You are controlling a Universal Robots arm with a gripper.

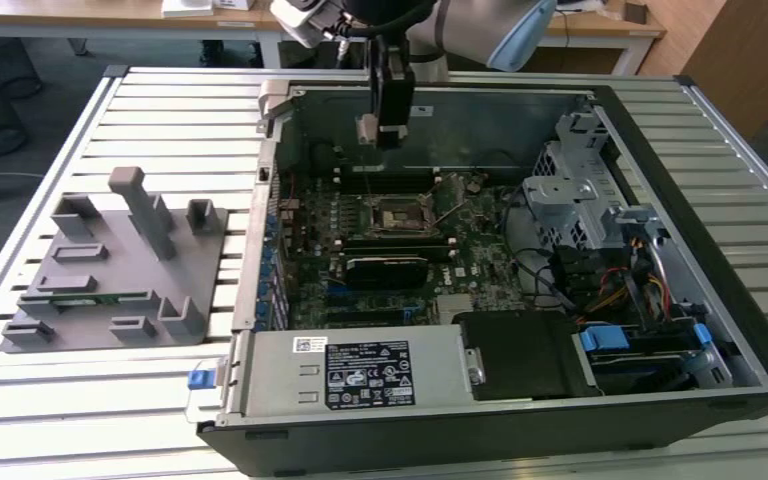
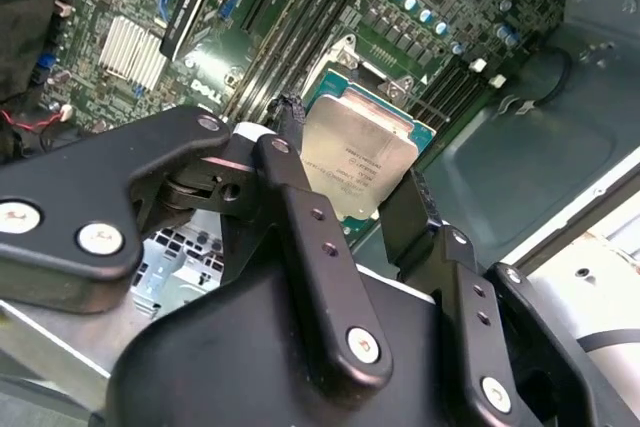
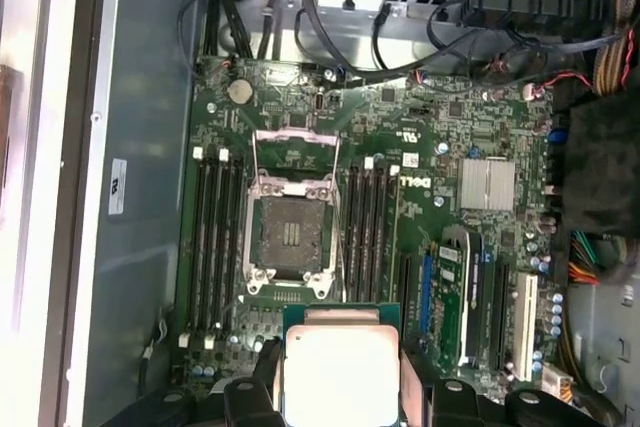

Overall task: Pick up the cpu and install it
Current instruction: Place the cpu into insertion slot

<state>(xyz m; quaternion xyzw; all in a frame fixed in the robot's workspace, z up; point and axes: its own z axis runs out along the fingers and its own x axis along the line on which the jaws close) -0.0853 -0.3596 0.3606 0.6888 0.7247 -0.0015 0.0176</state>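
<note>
My gripper (image 1: 384, 135) hangs over the open computer case, above the back part of the motherboard (image 1: 471, 245). It is shut on the cpu (image 2: 360, 162), a flat square chip with a pale silvery top on a green base, gripped by two opposite edges between the black fingers (image 2: 300, 217). In the first wrist view the cpu (image 3: 340, 372) sits between the fingers (image 3: 416, 387), a short way off from the open socket (image 3: 290, 237). The socket (image 1: 395, 215) has its metal frame lifted and lies between rows of memory slots.
A grey plastic tray (image 1: 157, 250) with upright posts lies at the exterior view's left on the slatted table, and a green memory stick (image 1: 84, 296) rests in it. The case walls (image 1: 267, 200), a drive cage (image 1: 571, 190), cables (image 1: 618, 285) and a power supply (image 1: 357, 372) surround the motherboard.
</note>
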